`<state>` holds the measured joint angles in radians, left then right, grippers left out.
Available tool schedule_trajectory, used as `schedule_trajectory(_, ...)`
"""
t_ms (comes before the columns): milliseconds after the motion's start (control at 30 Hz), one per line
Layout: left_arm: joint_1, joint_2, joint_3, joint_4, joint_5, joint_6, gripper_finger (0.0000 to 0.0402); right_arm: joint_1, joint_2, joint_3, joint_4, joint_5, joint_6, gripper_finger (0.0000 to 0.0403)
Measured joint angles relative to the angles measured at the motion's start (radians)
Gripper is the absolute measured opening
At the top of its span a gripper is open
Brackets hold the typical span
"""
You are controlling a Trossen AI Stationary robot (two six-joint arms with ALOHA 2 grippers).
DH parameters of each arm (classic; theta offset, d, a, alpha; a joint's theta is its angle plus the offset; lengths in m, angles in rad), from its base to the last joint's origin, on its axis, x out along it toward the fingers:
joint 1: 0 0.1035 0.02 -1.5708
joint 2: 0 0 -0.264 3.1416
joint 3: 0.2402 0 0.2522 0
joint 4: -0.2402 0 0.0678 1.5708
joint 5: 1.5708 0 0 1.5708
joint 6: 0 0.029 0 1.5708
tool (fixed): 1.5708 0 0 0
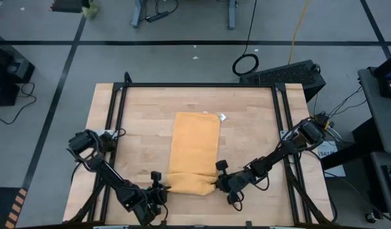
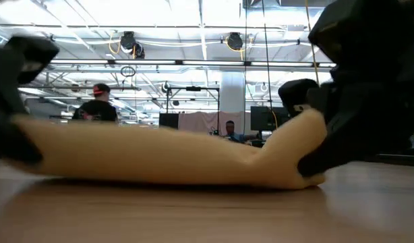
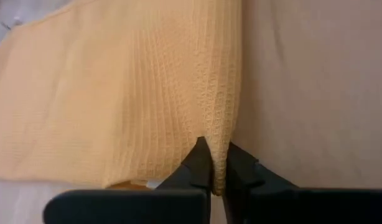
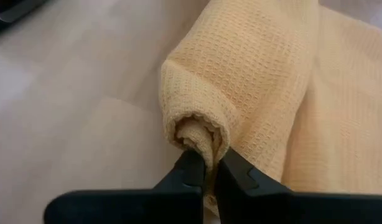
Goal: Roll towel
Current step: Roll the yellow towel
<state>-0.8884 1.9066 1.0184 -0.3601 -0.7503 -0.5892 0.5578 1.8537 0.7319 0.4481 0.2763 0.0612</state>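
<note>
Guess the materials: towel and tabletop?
Towel: looks like soft waffle-weave cotton, matte mustard yellow; the grid of small woven cells shows in both wrist views. Tabletop: light wood, probably butcher block, smooth satin finish; plank seams visible from above.

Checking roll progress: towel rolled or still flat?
Barely started: towel has a small roll at its near end, pinched by left gripper and right gripper; rest lies flat.

My table (image 1: 132, 137) is pale wood planking with a black frame running along its far edge and both sides. The mustard towel (image 1: 194, 147) lies flat down its middle, a folded strip with its near end curled into a short roll and a small white tag (image 1: 223, 117) at its far corner.
</note>
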Motion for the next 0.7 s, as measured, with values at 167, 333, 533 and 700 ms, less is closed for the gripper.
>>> schedule_trajectory(167, -0.002, -0.09, 0.001, 0.02, 0.068, -0.008, 0.0011, 0.001, -0.058, 0.0, 0.011, -0.069, 0.07, 0.0004)
schedule_trajectory(333, 0.011, -0.175, 0.003, 0.12, 0.173, -0.017, 0.001, 0.0, -0.109, 0.001, 0.013, -0.215, 0.233, 0.0004)
schedule_trajectory(533, 0.068, -0.159, 0.002, 0.18, 0.323, -0.04, 0.0009, -0.002, -0.111, 0.002, -0.019, -0.257, 0.401, 0.0004)
schedule_trajectory(700, 0.127, -0.151, -0.074, 0.206, 0.406, -0.063, 0.0008, -0.032, -0.111, -0.03, -0.04, -0.257, 0.506, 0.0004)
